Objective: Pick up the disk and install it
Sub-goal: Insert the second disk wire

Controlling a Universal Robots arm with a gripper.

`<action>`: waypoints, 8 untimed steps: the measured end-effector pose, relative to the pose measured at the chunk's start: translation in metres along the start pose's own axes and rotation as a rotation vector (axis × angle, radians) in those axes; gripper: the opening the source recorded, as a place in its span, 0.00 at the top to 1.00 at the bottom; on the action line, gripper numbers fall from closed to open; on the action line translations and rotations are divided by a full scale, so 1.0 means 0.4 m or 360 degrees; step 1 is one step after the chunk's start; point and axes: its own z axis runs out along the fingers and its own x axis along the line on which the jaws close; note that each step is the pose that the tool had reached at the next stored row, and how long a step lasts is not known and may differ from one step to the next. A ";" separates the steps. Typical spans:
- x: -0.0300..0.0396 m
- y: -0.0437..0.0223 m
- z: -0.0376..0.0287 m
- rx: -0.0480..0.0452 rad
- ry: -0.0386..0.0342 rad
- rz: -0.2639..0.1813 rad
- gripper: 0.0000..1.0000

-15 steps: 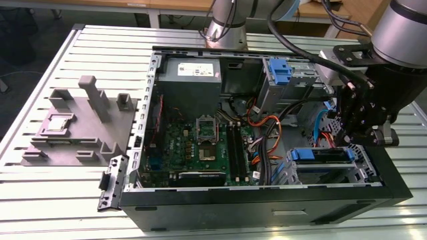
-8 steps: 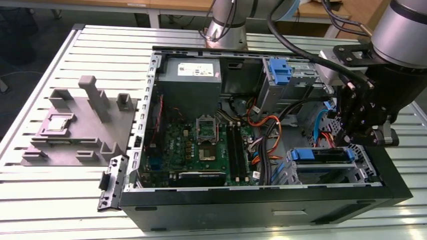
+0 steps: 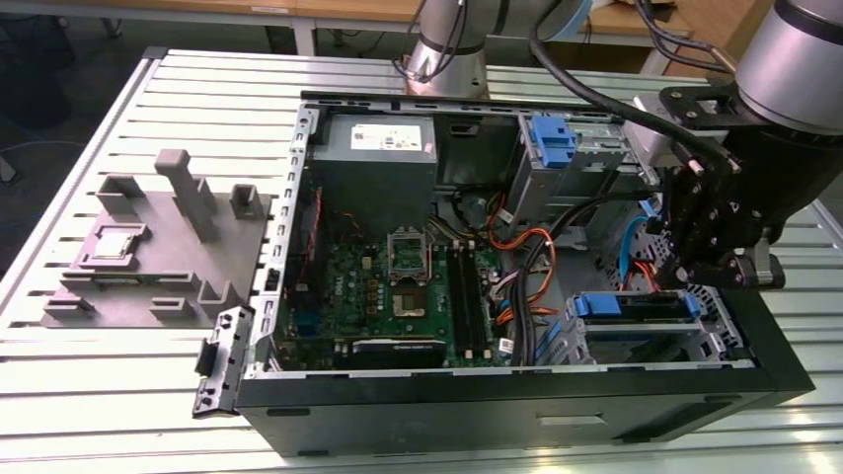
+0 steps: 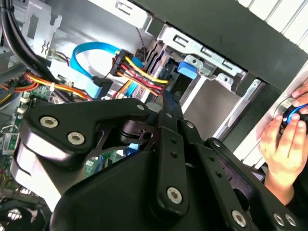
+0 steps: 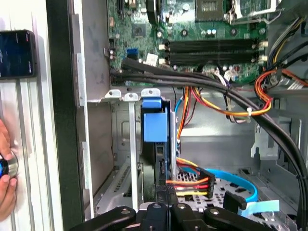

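The disk [image 3: 635,306], blue-framed, sits in the drive bay at about four o'clock inside the open case [image 3: 527,390] on the slatted bench [image 3: 118,390]. The gripper [image 3: 705,259] hangs just above it at three o'clock; its fingers are closed. In the first wrist view the disk [image 5: 155,126] stands slotted in its cage, cables [image 5: 192,185] loose beside it. A hand [image 4: 284,144] rests outside the case.

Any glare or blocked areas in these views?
Exterior view: glare streaks on the slatted table near the case, whose inside is evenly lit. Second wrist view: the gripper body blocks the lower half. First wrist view: the blue disk frame reads sharp, with no glare.
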 end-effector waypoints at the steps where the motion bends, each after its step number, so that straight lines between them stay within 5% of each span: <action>1: 0.000 0.000 -0.002 -0.0008 -0.0001 0.0000 0.90; 8: 0.001 -0.003 -0.027 -0.0017 -0.0010 0.0004 0.90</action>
